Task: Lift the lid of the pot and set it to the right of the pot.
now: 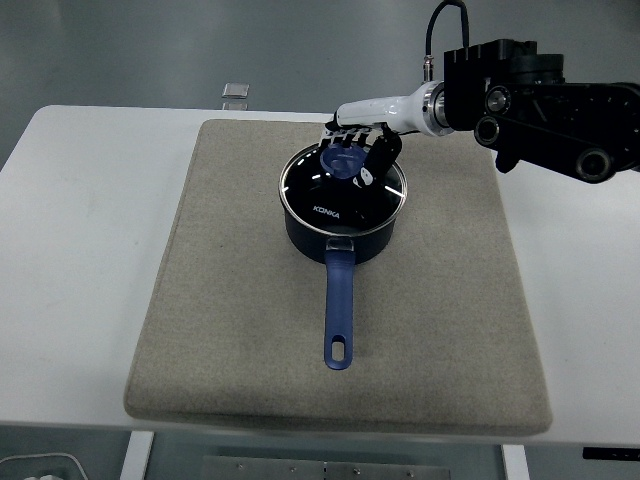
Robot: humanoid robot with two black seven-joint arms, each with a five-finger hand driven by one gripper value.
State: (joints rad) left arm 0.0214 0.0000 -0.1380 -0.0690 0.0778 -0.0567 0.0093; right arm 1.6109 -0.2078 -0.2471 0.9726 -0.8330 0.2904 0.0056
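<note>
One lid (340, 188) on one pot (341, 235), right hand (358, 150) over its knob.

The right arm (545, 100) is boxy black housing with round joint caps (a few look like bolt heads), a black cable (440, 25) looping above it. Its hand (358, 150) has a glossy white shell and black fingers (377, 160).

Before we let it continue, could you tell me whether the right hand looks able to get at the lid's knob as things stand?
Probably yes. The right hand is already over the lid, its fingers around the blue knob; nothing is in the way.
</note>
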